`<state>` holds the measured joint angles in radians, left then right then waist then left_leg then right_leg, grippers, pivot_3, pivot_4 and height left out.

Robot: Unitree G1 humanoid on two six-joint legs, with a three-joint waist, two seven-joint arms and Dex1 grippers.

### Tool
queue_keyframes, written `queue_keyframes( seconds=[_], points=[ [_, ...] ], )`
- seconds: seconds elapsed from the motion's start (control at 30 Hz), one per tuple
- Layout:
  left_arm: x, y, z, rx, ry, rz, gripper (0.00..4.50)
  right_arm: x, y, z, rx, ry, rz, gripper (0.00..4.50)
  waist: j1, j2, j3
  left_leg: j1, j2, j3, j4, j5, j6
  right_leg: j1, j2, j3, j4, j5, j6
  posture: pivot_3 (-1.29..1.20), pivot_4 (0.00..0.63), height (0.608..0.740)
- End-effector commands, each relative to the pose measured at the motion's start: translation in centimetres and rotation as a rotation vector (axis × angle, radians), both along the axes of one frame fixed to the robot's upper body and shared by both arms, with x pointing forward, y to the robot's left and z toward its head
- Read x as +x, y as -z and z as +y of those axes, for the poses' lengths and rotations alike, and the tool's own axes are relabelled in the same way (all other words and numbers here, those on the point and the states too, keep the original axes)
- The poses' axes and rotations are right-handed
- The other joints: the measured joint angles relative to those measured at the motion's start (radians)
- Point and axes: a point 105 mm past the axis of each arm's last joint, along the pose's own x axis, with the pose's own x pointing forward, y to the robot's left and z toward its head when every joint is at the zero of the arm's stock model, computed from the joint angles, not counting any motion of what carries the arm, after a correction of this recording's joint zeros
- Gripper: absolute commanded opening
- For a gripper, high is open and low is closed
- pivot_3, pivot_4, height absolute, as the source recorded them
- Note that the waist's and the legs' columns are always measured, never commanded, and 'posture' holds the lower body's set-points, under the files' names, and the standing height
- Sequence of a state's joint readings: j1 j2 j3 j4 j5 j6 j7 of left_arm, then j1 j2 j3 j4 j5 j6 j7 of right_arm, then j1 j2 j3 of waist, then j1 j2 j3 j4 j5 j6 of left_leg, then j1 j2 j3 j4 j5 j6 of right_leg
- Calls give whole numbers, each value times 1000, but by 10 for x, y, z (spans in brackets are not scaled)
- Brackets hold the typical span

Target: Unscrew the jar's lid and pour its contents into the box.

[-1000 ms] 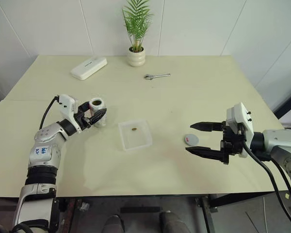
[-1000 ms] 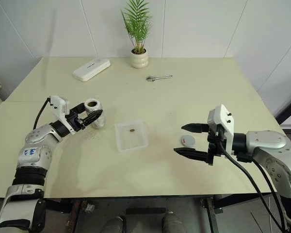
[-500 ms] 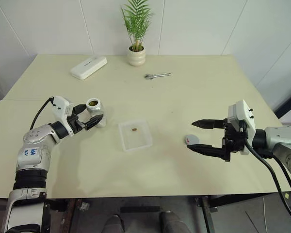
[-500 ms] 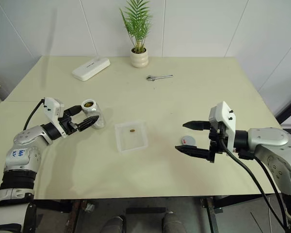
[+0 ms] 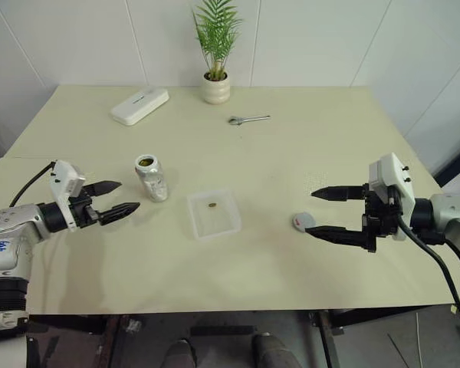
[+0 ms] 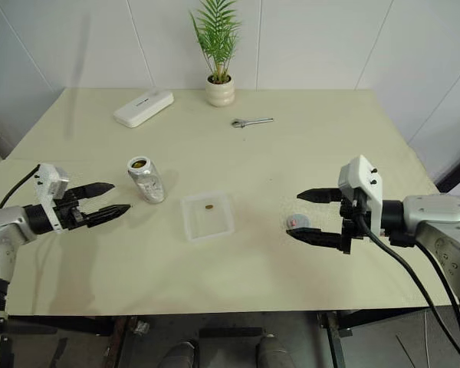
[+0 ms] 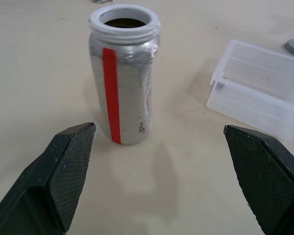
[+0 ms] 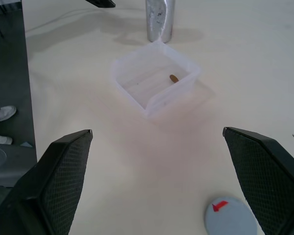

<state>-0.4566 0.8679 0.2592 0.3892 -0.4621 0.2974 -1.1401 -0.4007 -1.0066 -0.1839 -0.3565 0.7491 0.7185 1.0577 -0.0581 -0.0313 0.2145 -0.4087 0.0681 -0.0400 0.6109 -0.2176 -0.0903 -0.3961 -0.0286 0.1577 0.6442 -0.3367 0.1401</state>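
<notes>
The jar [image 5: 151, 178] stands upright and uncapped on the counter just ahead of the left tool [image 5: 113, 198], whose jaws are spread and empty. The lid [image 5: 303, 221] lies between the right tool's [image 5: 316, 212] parted fingertips, and one bit [image 5: 213, 205] sits in the box [image 5: 214, 214] between the tools, so pouring looks done. Next, I judge, is putting the lid back on the jar.

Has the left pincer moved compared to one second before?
Yes. The left pincer was around the jar a second ago; now it has pulled back toward the table's left edge, open and apart from the upright jar.

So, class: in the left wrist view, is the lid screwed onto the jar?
No, the jar stands open-mouthed, and the lid lies apart on the table.
</notes>
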Motion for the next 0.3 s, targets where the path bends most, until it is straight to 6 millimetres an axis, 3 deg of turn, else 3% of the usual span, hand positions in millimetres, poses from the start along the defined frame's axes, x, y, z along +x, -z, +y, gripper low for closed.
queue_keyframes(
  seconds=[0.03,0.13,0.3],
  points=[
    [-20,-15,9,6,142,-52,4484,-6,-22,-6,-20,16,-89,4500,-2,0,0,0,0,1,0,0,0,-1,0,0,0,0,0,0,150,740],
    [-39,-25,15,-15,299,-97,4484,-13,-25,-7,-22,14,-89,4500,-1,0,0,0,1,1,-2,-1,0,-2,0,0,0,0,0,0,150,740],
    [-33,-44,32,-26,278,-190,4484,-23,-26,-20,-42,51,-76,4500,4,0,0,0,2,1,-3,-2,0,-3,0,-2,2,-1,4,0,150,740]
  ],
)
